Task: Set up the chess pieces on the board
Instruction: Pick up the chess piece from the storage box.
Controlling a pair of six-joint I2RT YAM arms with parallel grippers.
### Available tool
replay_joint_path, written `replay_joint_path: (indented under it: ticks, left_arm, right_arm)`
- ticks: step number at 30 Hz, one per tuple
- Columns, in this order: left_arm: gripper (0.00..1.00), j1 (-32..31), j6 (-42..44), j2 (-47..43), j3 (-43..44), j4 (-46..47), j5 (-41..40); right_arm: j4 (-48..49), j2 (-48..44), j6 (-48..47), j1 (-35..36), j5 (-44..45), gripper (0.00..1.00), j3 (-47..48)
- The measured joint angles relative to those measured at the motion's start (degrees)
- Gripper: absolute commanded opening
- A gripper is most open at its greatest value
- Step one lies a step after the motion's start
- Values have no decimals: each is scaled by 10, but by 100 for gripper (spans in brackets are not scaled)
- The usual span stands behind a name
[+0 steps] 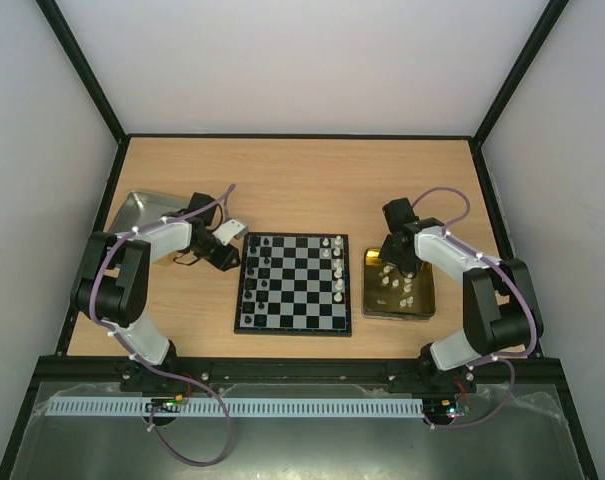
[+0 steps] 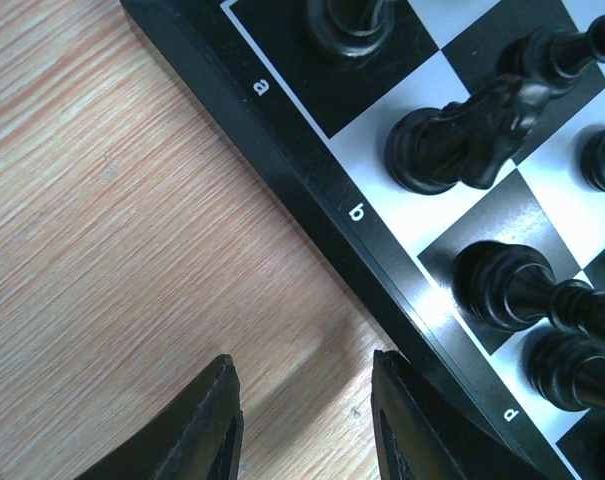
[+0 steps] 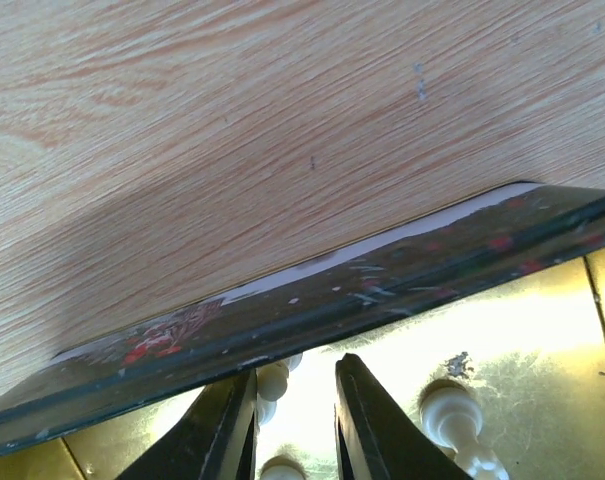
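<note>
Left claw hangs partly open, empty, over the worktop left of the board. Black chess pieces along the board's left side look glossy, tiny, light and tippy, so I'd pinch mid-body. Right of the board, right claw is nearly together around a cream piece in the gold tray; can't tell if it's gripping.

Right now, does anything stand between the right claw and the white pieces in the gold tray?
Nothing visible does. The right claw hangs inside the gold tray, with white pieces close beside its fingertips.
</note>
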Motion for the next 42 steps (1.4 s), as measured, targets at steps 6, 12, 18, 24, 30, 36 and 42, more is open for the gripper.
replay_joint_path:
  ticks: [6, 12, 18, 24, 30, 36, 42]
  left_arm:
    - [38, 0, 0, 0, 0, 0, -2]
    - [38, 0, 0, 0, 0, 0, -2]
    - [38, 0, 0, 0, 0, 0, -2]
    - [38, 0, 0, 0, 0, 0, -2]
    - [38, 0, 0, 0, 0, 0, -2]
    - [38, 0, 0, 0, 0, 0, -2]
    - [38, 0, 0, 0, 0, 0, -2]
  right_arm:
    - [29, -9, 9, 0, 8, 19, -28]
    - [42, -9, 10, 0, 7, 16, -35]
    - [47, -9, 10, 0, 6, 12, -35]
    - [47, -9, 9, 0, 4, 12, -35]
    - [47, -9, 7, 0, 2, 2, -36]
    - [40, -9, 6, 0, 5, 2, -34]
    - [7, -14, 4, 9, 24, 2, -12]
